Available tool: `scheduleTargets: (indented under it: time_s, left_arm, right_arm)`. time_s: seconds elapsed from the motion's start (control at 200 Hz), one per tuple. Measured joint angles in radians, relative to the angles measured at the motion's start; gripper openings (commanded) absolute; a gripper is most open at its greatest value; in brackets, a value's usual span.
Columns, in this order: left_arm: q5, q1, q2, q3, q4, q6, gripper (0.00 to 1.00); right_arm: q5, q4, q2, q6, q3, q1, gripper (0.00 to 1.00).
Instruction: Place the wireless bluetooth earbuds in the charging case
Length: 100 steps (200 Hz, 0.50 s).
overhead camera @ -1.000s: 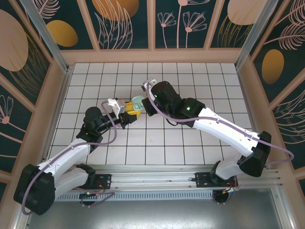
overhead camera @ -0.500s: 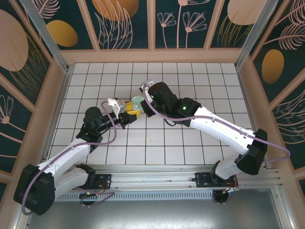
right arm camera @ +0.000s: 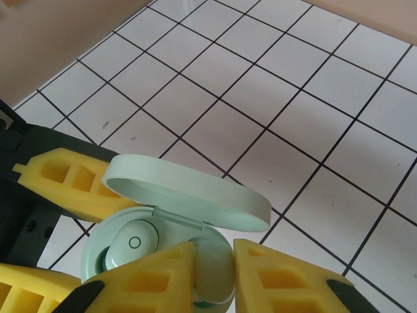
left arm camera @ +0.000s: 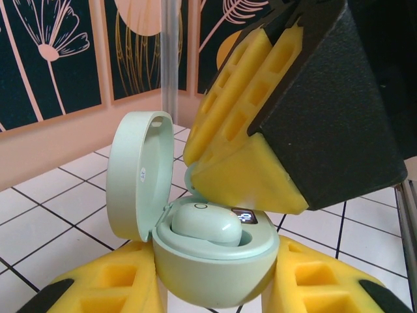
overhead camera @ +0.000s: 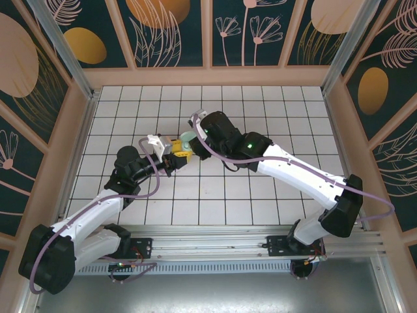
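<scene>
My left gripper (left arm camera: 218,285) is shut on the mint green charging case (left arm camera: 215,261) and holds it above the tiled floor with its lid (left arm camera: 133,176) swung open. One pale mint earbud (left arm camera: 205,225) sits in a pocket of the case. My right gripper (right arm camera: 215,279) hangs just over the case, partly open around a second mint earbud (right arm camera: 214,259), which sits low at the case's other pocket beside the seated earbud (right arm camera: 130,244). From above, both grippers meet at the case (overhead camera: 187,140), a little left of the table's middle.
White tiled floor (overhead camera: 260,104) spreads all round, fenced by pink wooden walls (overhead camera: 208,77) with dark floral panels. The right arm's yellow fingers (left arm camera: 247,169) crowd close over the case in the left wrist view. The left fingers (right arm camera: 71,182) flank the case.
The right arm has edged a little left over the case, its elbow swinging inward. The left arm and the case have stayed still.
</scene>
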<state>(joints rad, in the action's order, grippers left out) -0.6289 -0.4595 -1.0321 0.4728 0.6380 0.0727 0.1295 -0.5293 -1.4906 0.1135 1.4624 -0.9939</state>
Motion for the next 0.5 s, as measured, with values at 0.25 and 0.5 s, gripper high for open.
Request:
scheduleTargets:
  time_s: [0.25, 0.5]
  left_arm:
    - [-0.002, 0.0, 0.0, 0.0, 0.003, 0.0, 0.0]
    - [-0.014, 0.0, 0.0, 0.0, 0.021, 0.01, 0.0]
  right_arm:
    - [-0.009, -0.015, -0.012, 0.005, 0.023, 0.0, 0.26]
    - [-0.032, -0.022, -0.012, 0.02, 0.035, 0.007, 0.28]
